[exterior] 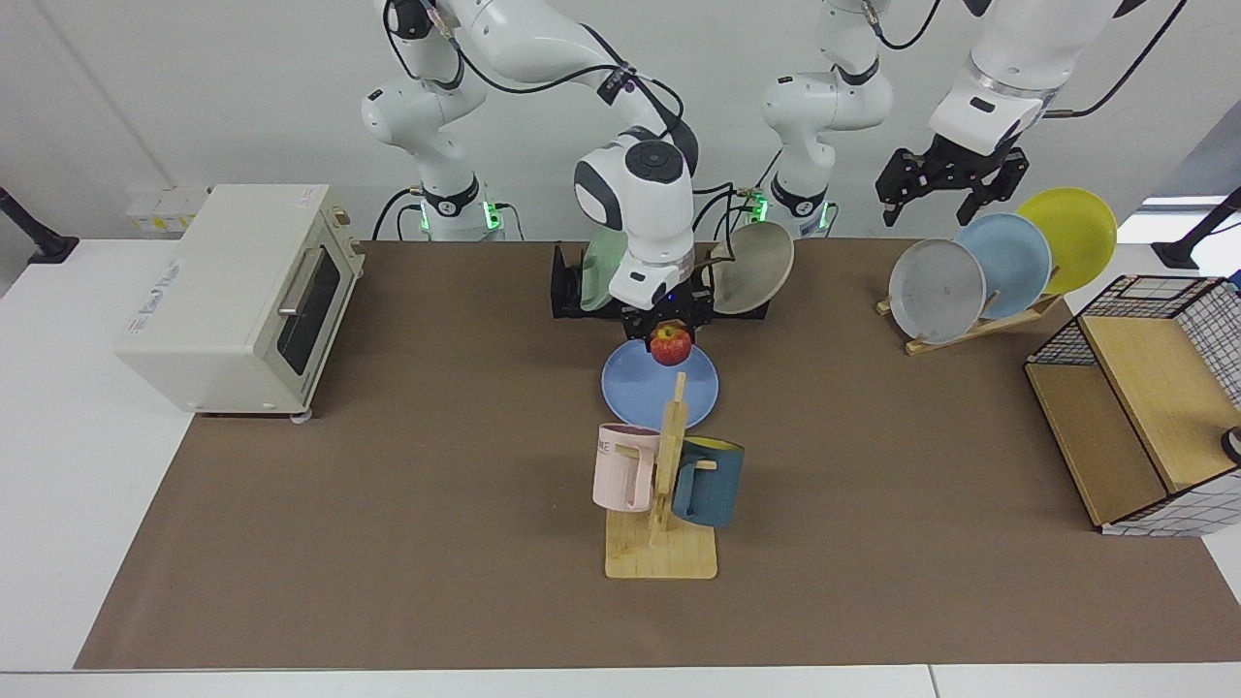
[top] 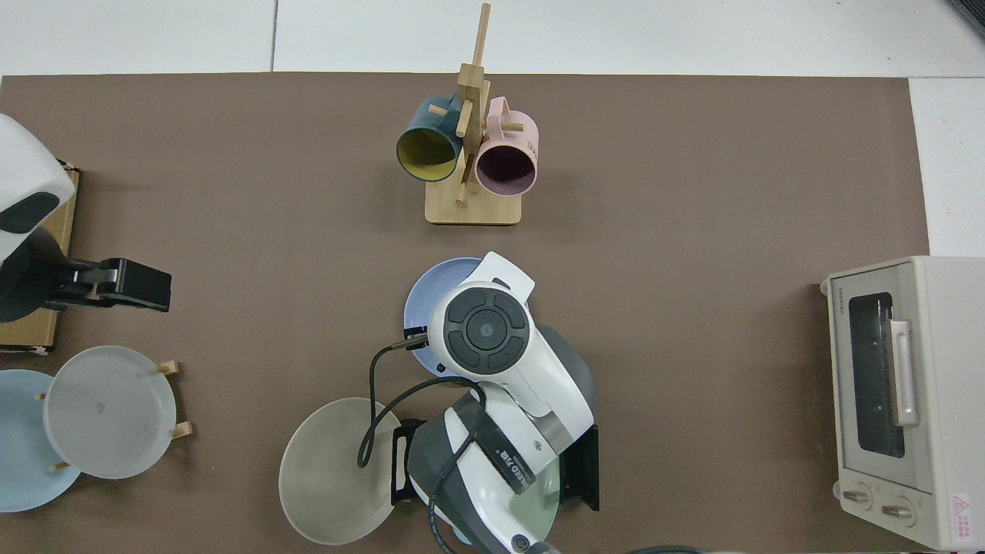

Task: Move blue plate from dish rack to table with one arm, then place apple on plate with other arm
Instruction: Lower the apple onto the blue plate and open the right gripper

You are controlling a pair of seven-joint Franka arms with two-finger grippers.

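My right gripper (exterior: pixel 670 333) is shut on the red apple (exterior: pixel 671 347) and holds it over the far part of the blue plate (exterior: pixel 640 393). That plate lies flat on the brown mat of the table (exterior: pixel 388 485), just in front of the black dish rack (exterior: pixel 567 291). From above, the right arm covers most of the blue plate (top: pixel 429 286) and hides the apple. My left gripper (exterior: pixel 948 194) hangs open and empty, high above the wooden plate rack (exterior: pixel 970 325), and that arm waits.
A green plate (exterior: pixel 599 264) and a beige plate (exterior: pixel 751 269) stand in the dish rack. A mug stand (exterior: pixel 664 485) with two mugs stands right in front of the blue plate. A toaster oven (exterior: pixel 233 296) stands at one end of the table and a wire-and-wood box (exterior: pixel 1134 407) at the other.
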